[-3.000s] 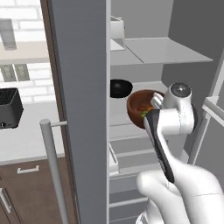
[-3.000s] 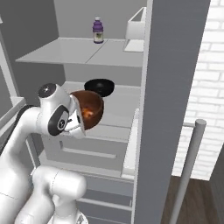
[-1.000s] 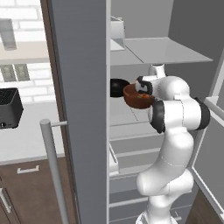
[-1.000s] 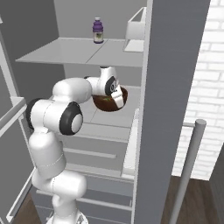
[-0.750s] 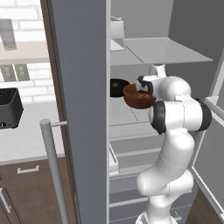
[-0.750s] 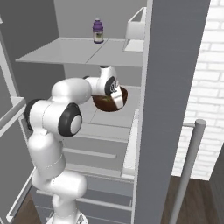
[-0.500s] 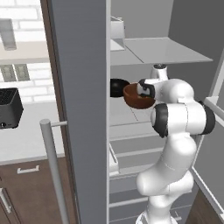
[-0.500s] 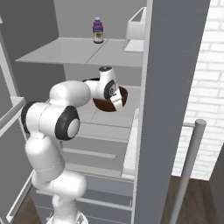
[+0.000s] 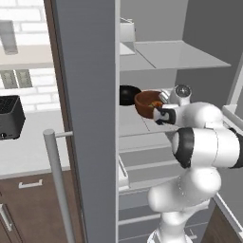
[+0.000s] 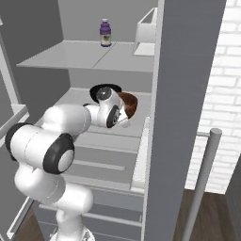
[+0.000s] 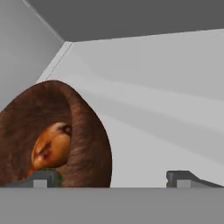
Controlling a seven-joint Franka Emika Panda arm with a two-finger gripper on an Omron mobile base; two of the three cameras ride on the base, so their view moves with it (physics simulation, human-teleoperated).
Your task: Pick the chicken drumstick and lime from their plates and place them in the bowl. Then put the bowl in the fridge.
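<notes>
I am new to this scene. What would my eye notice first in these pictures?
First, the white arm reaching into the open grey fridge, its gripper at the deep reddish-brown wooden bowl on the middle shelf. A golden-brown chicken drumstick lies inside the bowl; a black bowl sits just behind.

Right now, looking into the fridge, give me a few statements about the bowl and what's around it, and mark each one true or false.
1. The bowl is on a shelf inside the fridge. True.
2. The drumstick lies in the bowl. True.
3. The purple bottle stands on the same shelf as the bowl. False: it stands on the shelf above.
4. The fridge door is shut. False: it is wide open.
5. A black bowl sits on the same shelf, close beside the bowl. True.
</notes>
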